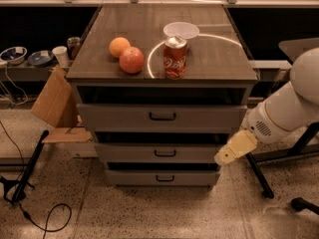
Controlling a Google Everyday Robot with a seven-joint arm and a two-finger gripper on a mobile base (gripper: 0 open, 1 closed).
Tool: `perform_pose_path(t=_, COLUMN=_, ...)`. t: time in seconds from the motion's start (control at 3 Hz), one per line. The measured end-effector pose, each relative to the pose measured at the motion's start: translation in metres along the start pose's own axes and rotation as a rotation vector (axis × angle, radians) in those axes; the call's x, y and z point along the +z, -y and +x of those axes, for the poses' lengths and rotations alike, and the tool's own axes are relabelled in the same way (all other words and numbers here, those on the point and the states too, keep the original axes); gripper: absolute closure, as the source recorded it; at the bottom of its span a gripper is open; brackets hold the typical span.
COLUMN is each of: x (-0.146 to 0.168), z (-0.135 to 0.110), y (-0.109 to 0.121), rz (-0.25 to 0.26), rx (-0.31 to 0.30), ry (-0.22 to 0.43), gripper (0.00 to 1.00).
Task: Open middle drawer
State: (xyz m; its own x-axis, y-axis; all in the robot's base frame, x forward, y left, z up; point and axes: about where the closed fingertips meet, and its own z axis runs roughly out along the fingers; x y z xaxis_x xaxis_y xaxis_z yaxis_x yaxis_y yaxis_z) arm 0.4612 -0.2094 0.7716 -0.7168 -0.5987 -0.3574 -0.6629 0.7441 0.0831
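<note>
The grey cabinet (164,118) has three drawers, all shut. The middle drawer (124,153) is a flat grey front with a small dark bar handle (165,154) at its centre. My gripper (234,149) is a pale yellowish end on the white arm, coming in from the right. It hangs just off the middle drawer's right end, level with it and to the right of the handle, apart from it.
On the cabinet top stand a red soda can (175,57), a white bowl (181,30), an apple (131,59) and an orange (119,47). A cardboard piece (55,101) leans at the left. Black stand legs (259,176) lie at the right, and a cable (45,218) on the floor.
</note>
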Motion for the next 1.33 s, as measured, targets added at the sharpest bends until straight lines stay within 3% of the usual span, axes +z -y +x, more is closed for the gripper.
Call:
perform_pose_path(t=0.33, x=0.048, z=0.008, y=0.001, rz=-0.067, rx=0.051, ry=0.035, gripper=0.00)
perform_pose_path(t=0.67, x=0.094, z=0.015, y=-0.002, rz=-0.132, rx=0.089, ry=0.147, gripper=0.00)
perform_pose_path(t=1.0, x=0.098, z=0.010, y=0.006, rz=-0.111, rx=0.095, ry=0.197, gripper=0.00)
perform_pose_path(t=1.33, x=0.098, z=0.010, y=0.006, rz=-0.111, rx=0.095, ry=0.197, gripper=0.00)
